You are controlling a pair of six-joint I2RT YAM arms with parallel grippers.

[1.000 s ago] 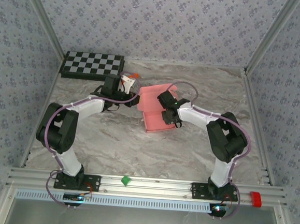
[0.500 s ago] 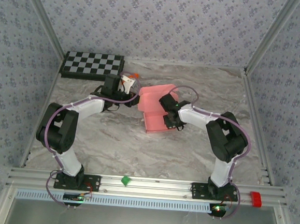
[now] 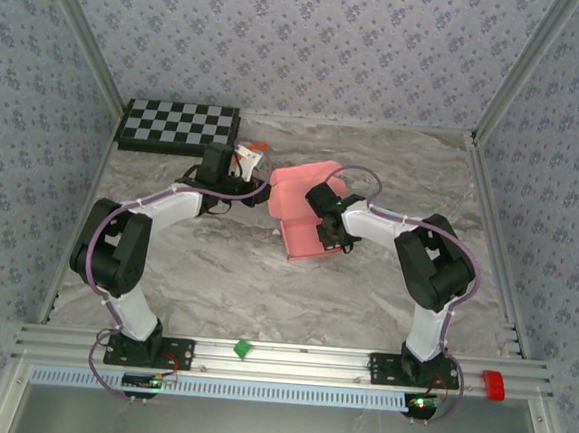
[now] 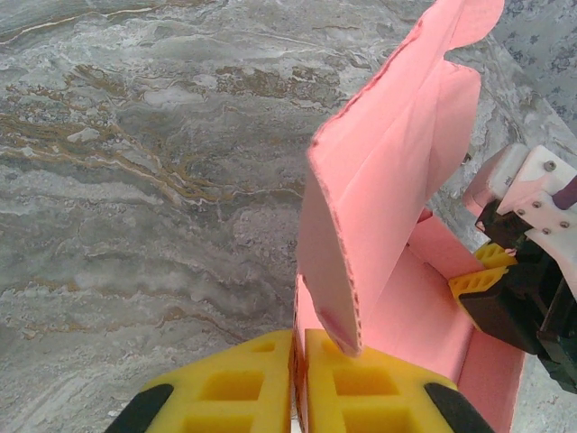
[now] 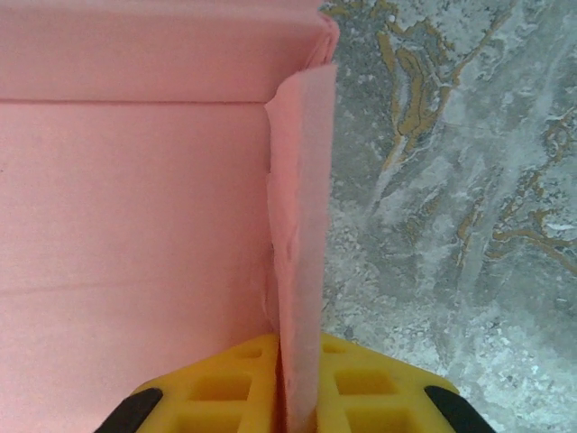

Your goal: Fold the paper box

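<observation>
Mid-bench, a little toward the far wall: the paper box (image 3: 298, 215), pink card, partly folded, floor flat on the marbled bench (image 3: 216, 261). Open at the top, with a large flap raised at the far-left end. Seen from the left wrist, the box (image 4: 388, 180) with that flap standing tall and leaning, a perforated line along its bent edge. Seen from the right wrist, the box (image 5: 135, 180) as a smooth pink floor, a back wall and a thin side wall upright at the right.

Clenched on the box's left end: the left pincer (image 3: 263, 196) (image 4: 297, 356), yellow pads (image 4: 239, 383) pressed together with the card's edge between them, just below the raised flap. Clenched on the upright side wall: the right pincer (image 3: 330, 238) (image 5: 297, 361), one pad (image 5: 225, 383) inside the box and the other outside, card pinched between with no gap visible.

Farther out: a checkerboard (image 3: 179, 126) at the far-left corner of the bench, well apart from the box. On the near rail, a small green block (image 3: 243, 349) between the two arm bases, and a small red block (image 3: 494, 385) toward the right end.
</observation>
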